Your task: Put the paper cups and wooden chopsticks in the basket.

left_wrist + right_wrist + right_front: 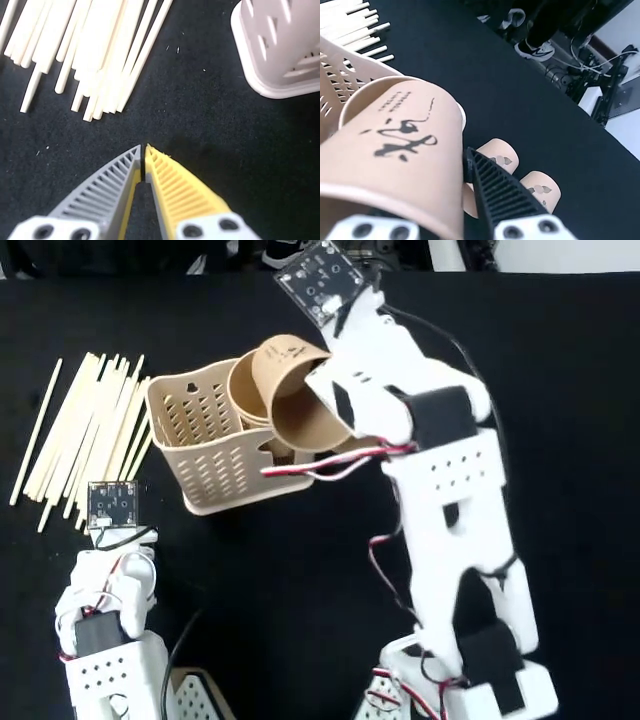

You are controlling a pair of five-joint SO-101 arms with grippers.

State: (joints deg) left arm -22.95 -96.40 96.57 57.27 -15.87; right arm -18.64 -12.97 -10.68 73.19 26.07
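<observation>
**Paper cup (298,390) held tilted over basket (205,455) rim**

Right arm (440,490) stretches across the black bench (560,360) to the basket's right side. Right jaws are clamped on the paper cup's wall near its mouth. One black finger (495,195) lies against the outside of the cup. The cup is tilted with its mouth facing up toward the high camera, and it hangs over the basket's right rim.

Second cup (243,390) sits inside the basket, just beside the held one. Two more cups (496,152) rest side by side on the bench beyond the held cup, outside the basket.

The basket stands upright, tan, with slotted walls.

Wooden chopsticks (85,435) lie in a loose fan on the bench left of the basket. All of them are outside it, and the nearest ones reach close to its left wall.

Left arm (105,590) sits low at the near left of the bench, below the chopstick pile. Left jaws are closed tip to tip with nothing between them. They sit over bare bench, just short of the chopsticks' near ends, with the basket's corner off to one side.
</observation>
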